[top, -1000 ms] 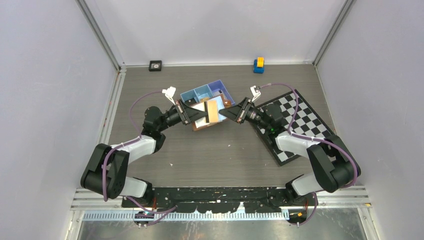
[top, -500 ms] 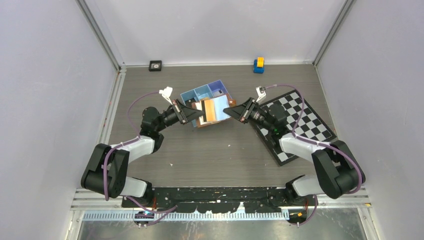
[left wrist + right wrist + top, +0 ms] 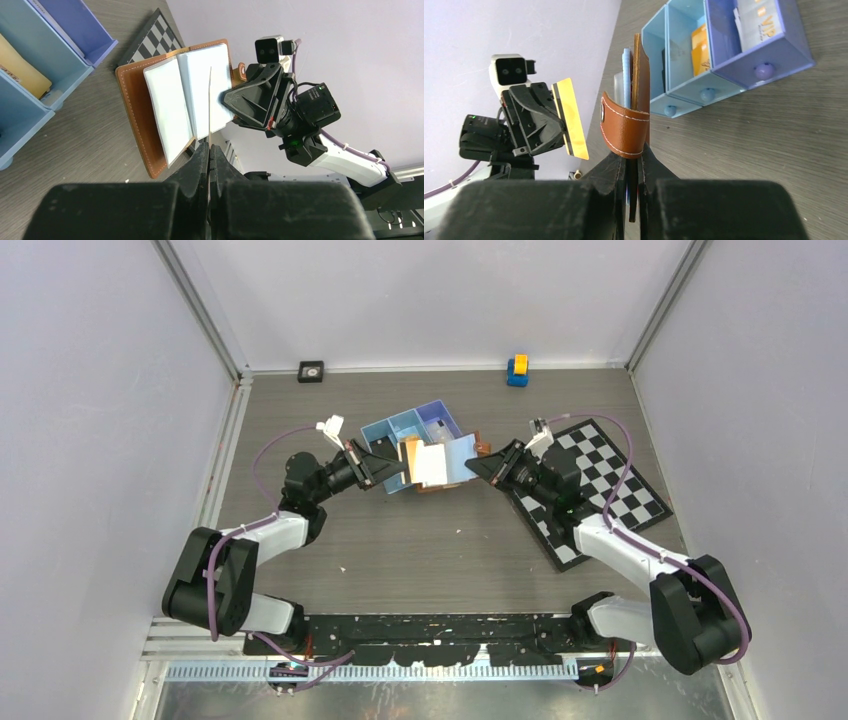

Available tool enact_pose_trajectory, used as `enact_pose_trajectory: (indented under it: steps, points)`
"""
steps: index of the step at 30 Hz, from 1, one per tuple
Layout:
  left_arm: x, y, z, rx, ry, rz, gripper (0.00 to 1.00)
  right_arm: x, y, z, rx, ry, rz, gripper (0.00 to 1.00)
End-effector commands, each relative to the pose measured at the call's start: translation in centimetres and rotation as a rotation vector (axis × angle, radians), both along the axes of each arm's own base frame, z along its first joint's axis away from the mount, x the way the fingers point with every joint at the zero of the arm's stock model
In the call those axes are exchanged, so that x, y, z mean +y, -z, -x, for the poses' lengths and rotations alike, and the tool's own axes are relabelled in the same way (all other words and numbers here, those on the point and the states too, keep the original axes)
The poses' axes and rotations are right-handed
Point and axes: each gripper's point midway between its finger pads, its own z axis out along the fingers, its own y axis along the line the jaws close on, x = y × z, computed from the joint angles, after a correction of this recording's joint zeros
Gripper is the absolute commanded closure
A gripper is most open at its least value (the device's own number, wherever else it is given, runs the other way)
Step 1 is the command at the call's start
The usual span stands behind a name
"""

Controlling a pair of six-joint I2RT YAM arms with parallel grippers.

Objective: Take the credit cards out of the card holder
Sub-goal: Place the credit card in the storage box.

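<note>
My left gripper (image 3: 402, 466) is shut on an orange credit card (image 3: 410, 452), which hangs clear of the card holder (image 3: 450, 460). In the left wrist view the card (image 3: 209, 105) shows edge-on, pinched at the fingertips of the left gripper (image 3: 209, 148). The brown card holder (image 3: 134, 105) is spread open with its pale sleeves showing. My right gripper (image 3: 633, 152) is shut on the holder's edge (image 3: 641, 75), just under the strap clasp (image 3: 624, 131). From there the orange card (image 3: 572, 120) faces me, left of the holder.
A blue three-compartment tray (image 3: 394, 426) stands just behind both grippers, with cards lying in it (image 3: 702, 47). A black-and-white chequered board (image 3: 610, 480) lies under the right arm. A yellow-and-blue block (image 3: 517, 370) and a small black square (image 3: 311, 370) sit at the back wall.
The left gripper has shut on the orange card. The right gripper has drawn the holder away to the right, so the card has slid out and the pale sleeves are exposed.
</note>
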Motion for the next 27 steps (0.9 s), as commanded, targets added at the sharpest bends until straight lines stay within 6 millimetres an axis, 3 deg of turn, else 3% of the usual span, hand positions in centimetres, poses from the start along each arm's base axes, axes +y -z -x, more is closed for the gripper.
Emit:
enact_pose_trajectory:
  steps: [1,7,12,16,21,27]
  points:
    - [0.4,0.1,-0.3,-0.029,-0.025,-0.021,1.0,-0.8,-1.7,-0.9,-0.058,0.052,0.013,0.99]
    - [0.5,1.0,-1.1,-0.012,-0.053,-0.039,1.0,-1.9,-1.8,-1.2,-0.056,0.108,0.03,0.99]
    - [1.6,3.9,-3.7,0.105,-0.193,-0.111,1.0,-4.9,-1.8,-1.3,-0.064,0.256,0.104,1.0]
    - [2.4,4.6,-5.4,0.18,-0.286,-0.13,1.0,-6.5,-2.9,-0.7,-0.118,0.322,0.109,0.99]
    - [3.1,5.9,-7.7,0.225,-0.394,-0.18,1.0,-7.3,-3.8,-0.2,-0.147,0.351,0.108,0.99]
    - [2.1,7.8,-10.7,0.289,-0.399,-0.181,1.0,-7.3,-3.9,-0.3,-0.145,0.354,0.098,1.0]
